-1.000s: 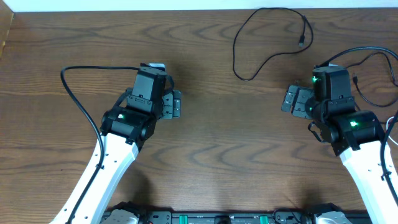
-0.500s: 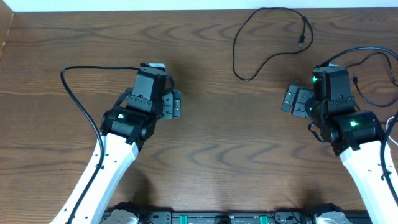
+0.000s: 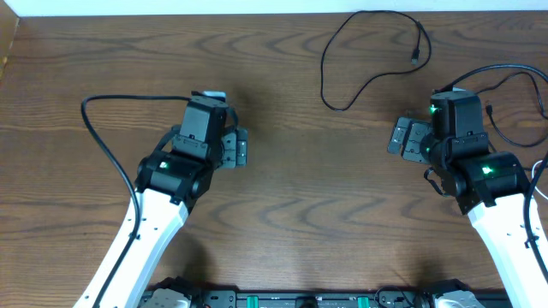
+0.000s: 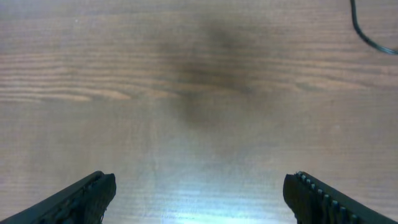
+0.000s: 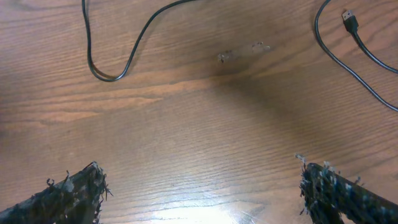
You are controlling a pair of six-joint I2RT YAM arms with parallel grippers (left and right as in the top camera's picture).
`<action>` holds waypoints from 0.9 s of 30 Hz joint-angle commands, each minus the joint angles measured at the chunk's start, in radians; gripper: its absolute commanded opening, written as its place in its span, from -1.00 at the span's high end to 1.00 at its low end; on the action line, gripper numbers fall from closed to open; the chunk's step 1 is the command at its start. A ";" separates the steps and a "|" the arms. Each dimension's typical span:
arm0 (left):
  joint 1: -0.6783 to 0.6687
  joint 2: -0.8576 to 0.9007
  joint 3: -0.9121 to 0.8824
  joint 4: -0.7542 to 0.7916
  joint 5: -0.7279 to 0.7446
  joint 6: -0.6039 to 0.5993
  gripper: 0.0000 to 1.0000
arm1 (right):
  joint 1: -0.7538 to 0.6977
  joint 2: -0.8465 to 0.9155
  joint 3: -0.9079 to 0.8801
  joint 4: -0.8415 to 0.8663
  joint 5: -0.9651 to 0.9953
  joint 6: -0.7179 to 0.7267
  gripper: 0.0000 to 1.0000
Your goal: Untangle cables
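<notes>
Only the left arm has moved in the last second. It has drawn back slightly toward its own side, so the left end effector now sits a little farther from the table's middle. The right end effector has stayed put.

Both have their fingers spread apart with nothing between them. Each wrist view shows bare wood in the gap, the left and the right alike.

The cable, thin and black, lies in an open loop at the far centre of the table. Its plug is on the right arm's side, and it is well apart from both end effectors. The right wrist camera sees the loop's bend. The left one catches only a short piece at its top corner. More thin cord runs beside the right arm, but it is hard to tell from the arm's own wiring.

The small retreat brings nothing closer to a grasp. By the look of things, the untangling has not yet begun, and the right arm seems better placed to reach first.
</notes>
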 commanded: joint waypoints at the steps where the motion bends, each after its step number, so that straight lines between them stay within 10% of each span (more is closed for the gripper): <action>1: 0.003 -0.041 -0.022 -0.018 -0.010 -0.002 -0.82 | 0.003 -0.006 0.002 -0.001 0.015 -0.013 -0.98; 8: 0.003 -0.135 -0.137 0.059 0.040 -0.002 -0.82 | 0.003 -0.006 0.002 -0.001 0.015 -0.013 -0.98; 27: 0.005 -0.730 -0.953 0.922 0.103 -0.006 -0.82 | 0.003 -0.006 0.002 -0.001 0.015 -0.013 -0.99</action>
